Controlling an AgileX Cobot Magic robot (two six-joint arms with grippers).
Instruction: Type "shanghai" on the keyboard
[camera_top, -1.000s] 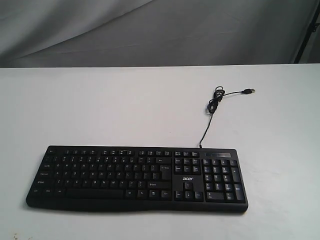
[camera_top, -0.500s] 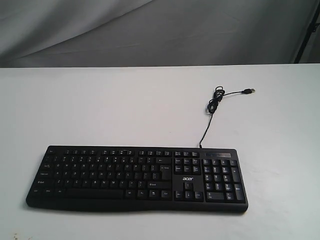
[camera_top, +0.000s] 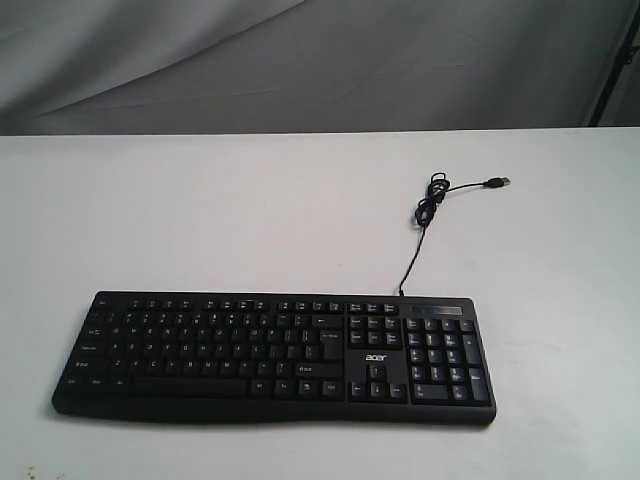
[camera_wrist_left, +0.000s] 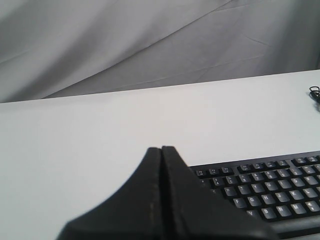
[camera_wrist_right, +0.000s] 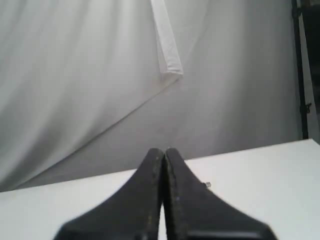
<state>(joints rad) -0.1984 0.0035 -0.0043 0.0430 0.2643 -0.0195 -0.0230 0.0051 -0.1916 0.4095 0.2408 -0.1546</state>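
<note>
Risk: mis-keying, judged likely; the keys sit close together, so a blunt tip may press two at once, and a slanted push may slide the unfixed body.
Item: wide black plastic keyboard (camera_top: 272, 355) with white legends, number pad and "acer" logo.
Position: along the near edge of the white worktop (camera_top: 200, 210).
Cable: thin black USB cable (camera_top: 420, 230), looped, unplugged.
Left gripper (camera_wrist_left: 161, 150): jaws pressed together, empty.
Right gripper (camera_wrist_right: 164, 151): likewise.

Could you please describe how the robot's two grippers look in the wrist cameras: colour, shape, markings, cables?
The left gripper and the right gripper look alike: matte black, each with two fingers that are wide at the base and narrow to a blunt tip. No markings or cables show on them.
</note>
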